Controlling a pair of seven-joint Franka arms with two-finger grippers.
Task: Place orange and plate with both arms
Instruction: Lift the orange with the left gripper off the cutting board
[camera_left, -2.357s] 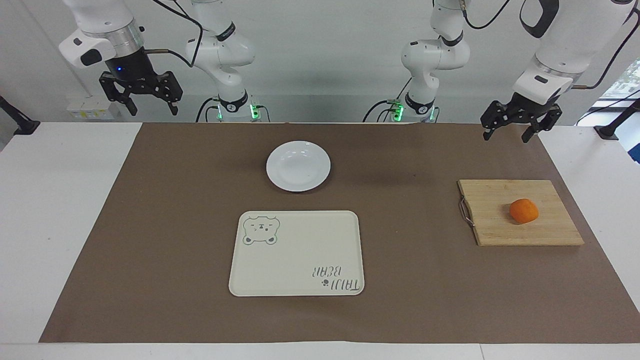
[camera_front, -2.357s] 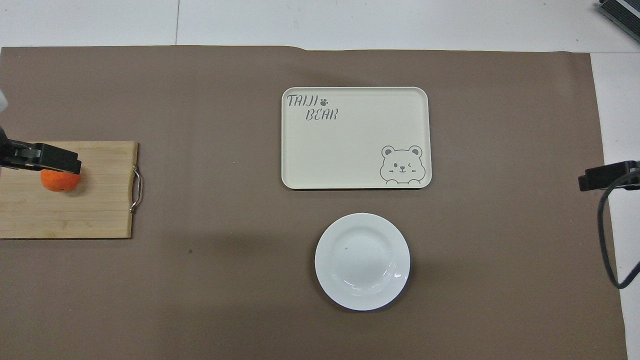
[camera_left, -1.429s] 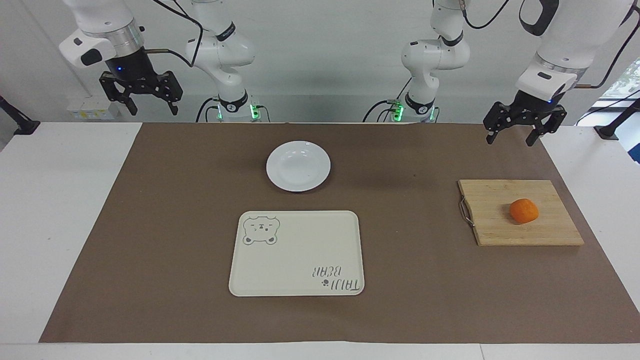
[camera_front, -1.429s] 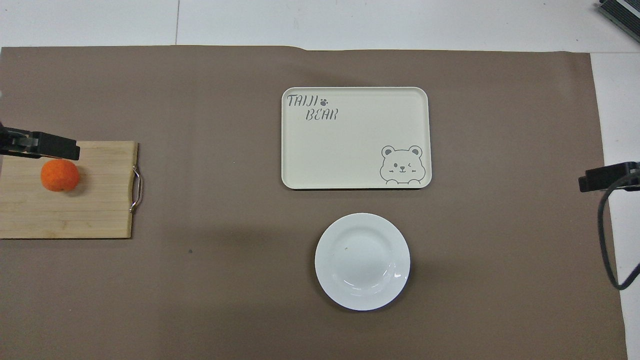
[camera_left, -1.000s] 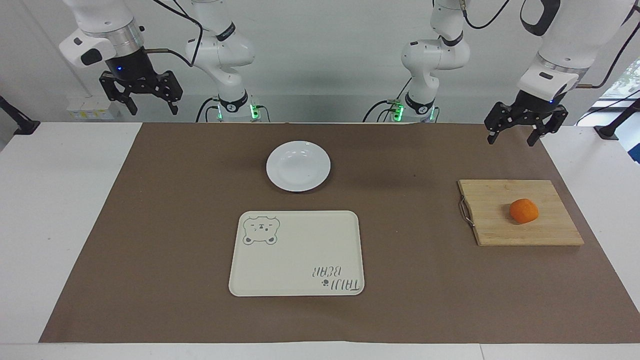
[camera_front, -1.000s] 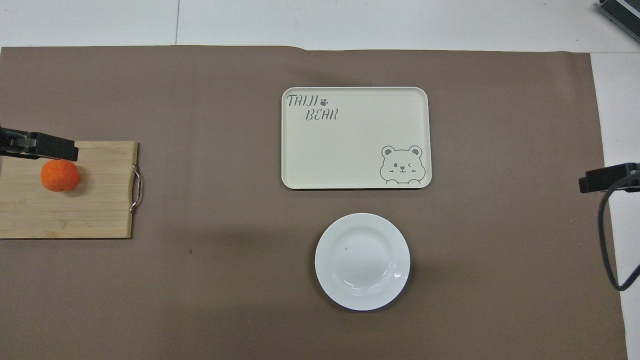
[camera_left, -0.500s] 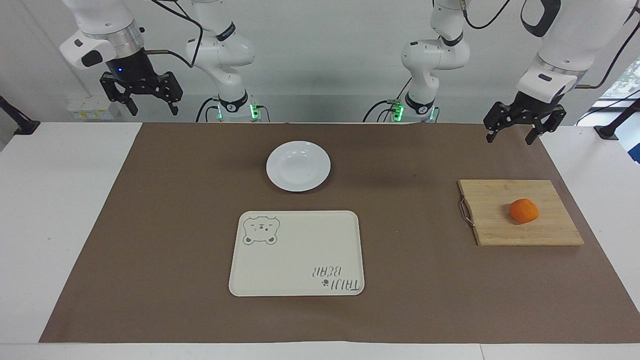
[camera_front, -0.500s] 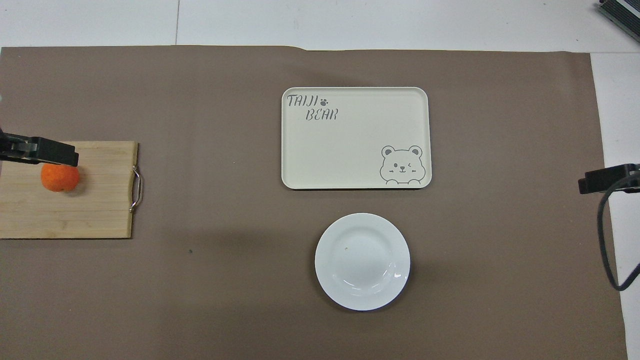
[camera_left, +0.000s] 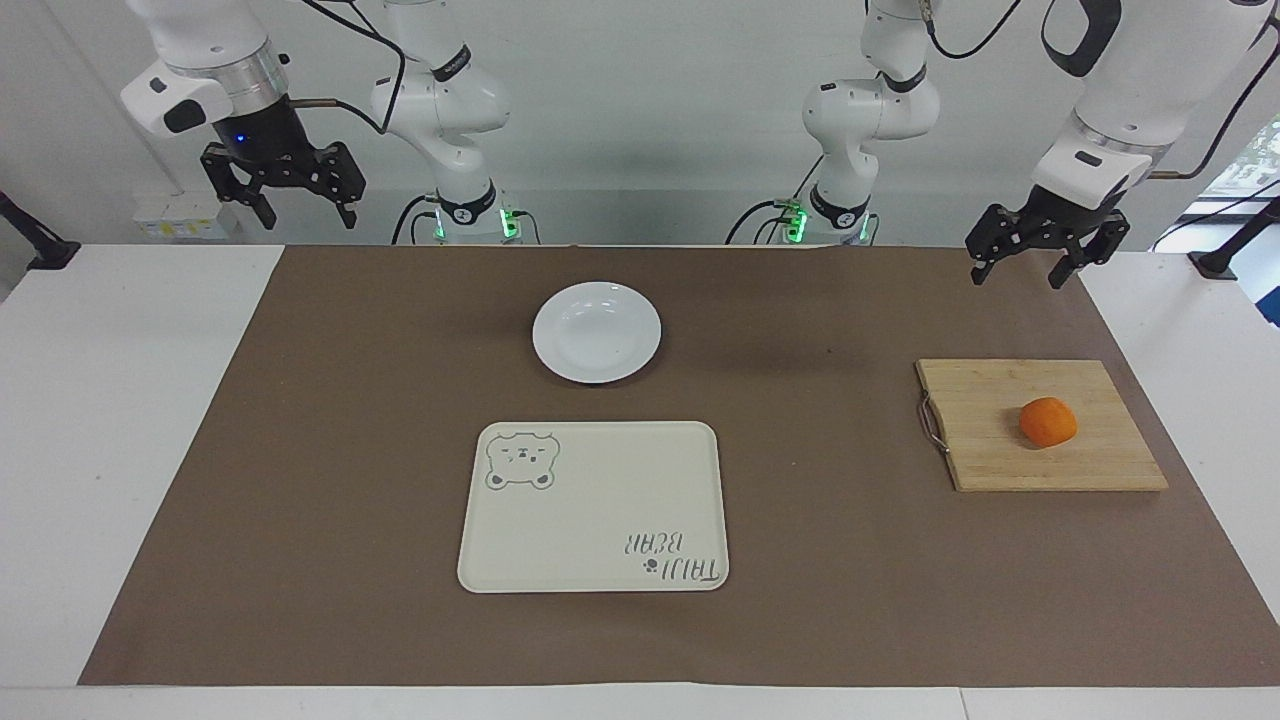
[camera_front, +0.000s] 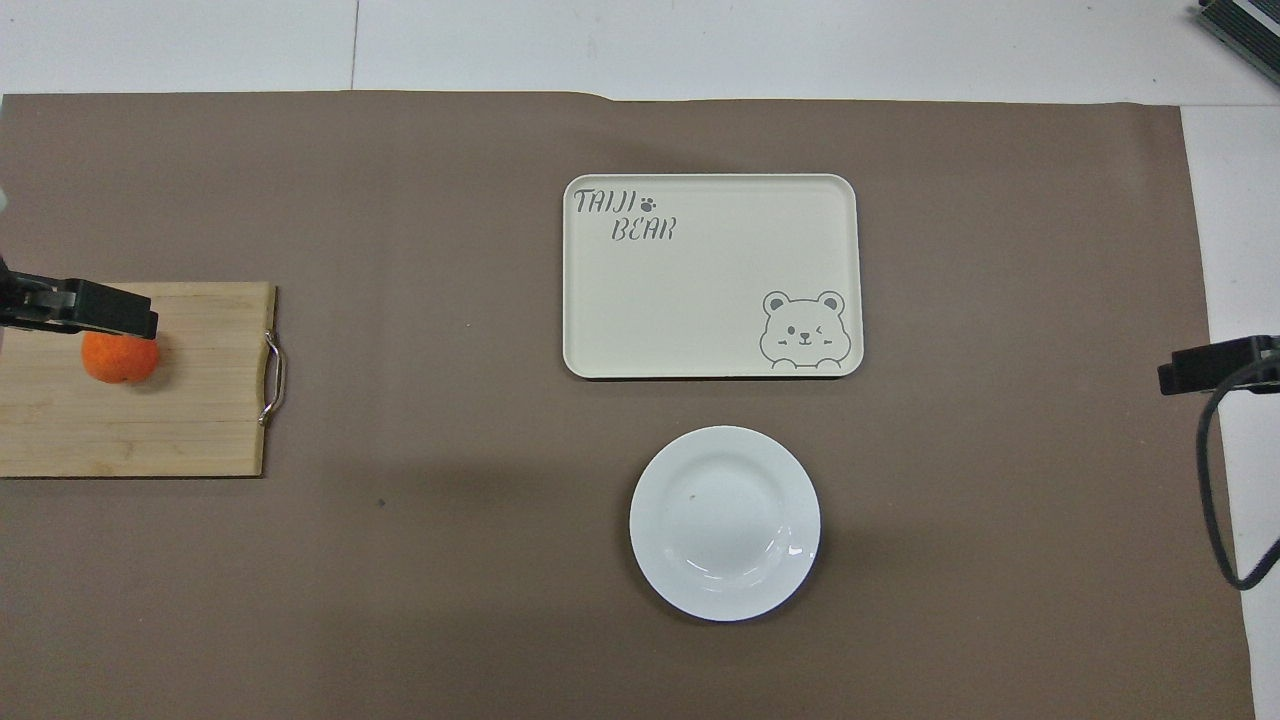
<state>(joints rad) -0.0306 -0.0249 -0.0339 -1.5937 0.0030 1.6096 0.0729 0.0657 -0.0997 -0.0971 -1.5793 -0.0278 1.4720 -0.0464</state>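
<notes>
1. Left hand (camera_left: 1030, 265) hangs in the air over the brown mat (camera_left: 820, 520) at the left arm's end of the worktop (camera_left: 120, 420); I see its fingers spread apart, holding nothing.
2. Right hand (camera_left: 290, 205) waits high at its own end, fingers also apart.
3. I see the orange (camera_left: 1048, 421) sitting on the wooden cutting board (camera_left: 990, 440).
4. I see the white plate (camera_left: 597, 332) on the mat, nearer the robots than the cream bear tray (camera_left: 590, 520), close but apart from it.
</notes>
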